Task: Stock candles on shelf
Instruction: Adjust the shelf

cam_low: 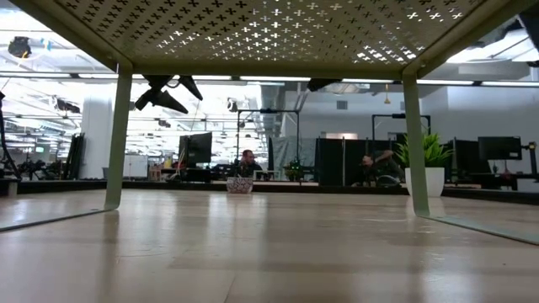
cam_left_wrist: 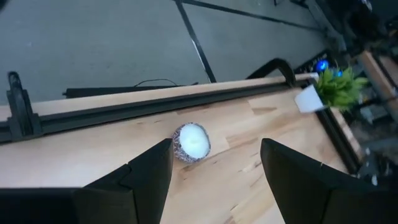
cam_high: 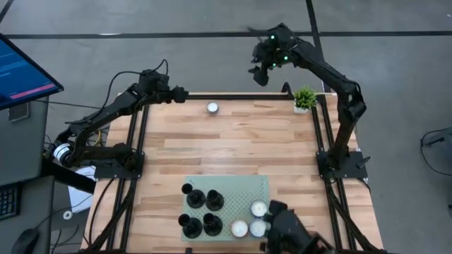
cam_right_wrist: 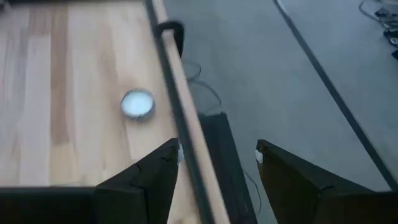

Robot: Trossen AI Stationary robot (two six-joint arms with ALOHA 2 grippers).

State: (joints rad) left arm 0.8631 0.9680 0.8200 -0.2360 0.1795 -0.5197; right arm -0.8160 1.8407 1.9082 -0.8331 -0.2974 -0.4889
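One candle (cam_high: 212,108) alone near the surface's (cam_high: 233,152) far edge, well apart from the shelf (cam_high: 244,189). Left end effector (cam_left_wrist: 214,171) open, empty, hovering just beside that candle (cam_left_wrist: 191,142), candle slightly ahead of the finger gap. Right end effector (cam_right_wrist: 217,171) open, empty, out past the far edge, candle (cam_right_wrist: 137,103) off to one side. Three candles (cam_high: 248,220) on the shelf, near four black holders (cam_high: 200,210).
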